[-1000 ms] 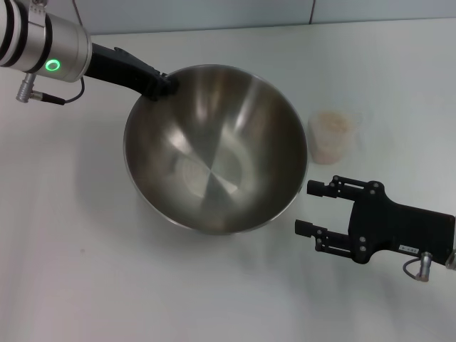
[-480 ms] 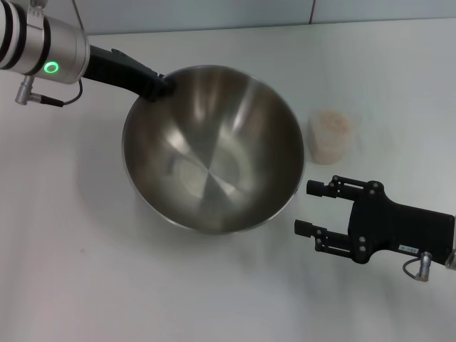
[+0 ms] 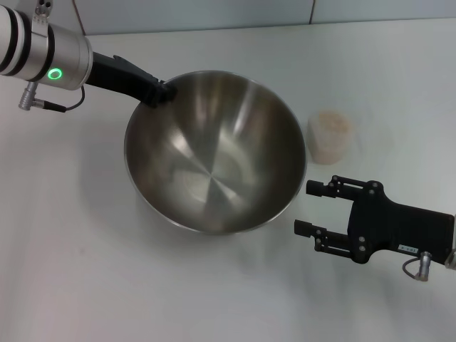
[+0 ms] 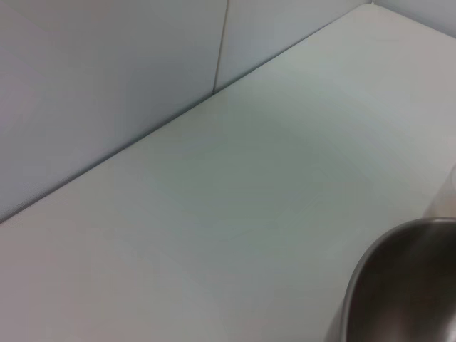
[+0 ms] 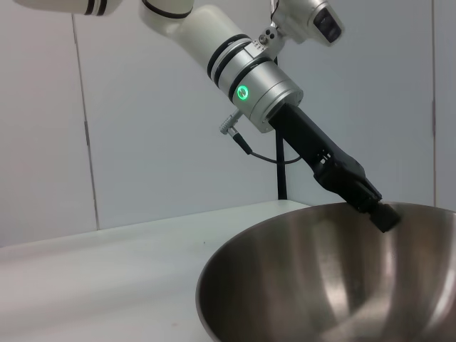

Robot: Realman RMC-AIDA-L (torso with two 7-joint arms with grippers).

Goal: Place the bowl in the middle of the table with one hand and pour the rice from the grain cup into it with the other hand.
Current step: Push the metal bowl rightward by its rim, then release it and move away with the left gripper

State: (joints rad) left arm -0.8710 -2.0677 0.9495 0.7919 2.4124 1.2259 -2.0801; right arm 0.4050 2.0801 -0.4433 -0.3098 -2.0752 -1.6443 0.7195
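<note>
Setting: a plain white table [image 3: 85, 271] is being backed by pale wall panels along the far edge.

Item 1, the stainless-steel bowl [image 3: 214, 153]: it is being held near the table's middle, tilted, with its far-left rim being pinched by the left gripper [image 3: 162, 90]. The jaws are closed on the rim, one finger inside and one outside. The bowl interior is showing no rice.

Item 2, the grain cup [image 3: 330, 137]: it is standing upright just right of the bowl, apart from it, with pale rice [image 3: 332, 120] filling it only partly.

Item 3, the right gripper [image 3: 311, 208]: it is being held low over the near-right table, fingers spread wide and holding nothing, pointing left toward the bowl's near-right side, with the cup lying beyond it.

Pose: the left arm is being extended from the far left, slanting down to the rim; the right forearm is lying level.

Risks, as judged: a single-point rim pinch is likely to let the bowl swing or slip if released unevenly; the bowl's right wall is at risk of nudging the partly filled cup, spilling grains.
</note>
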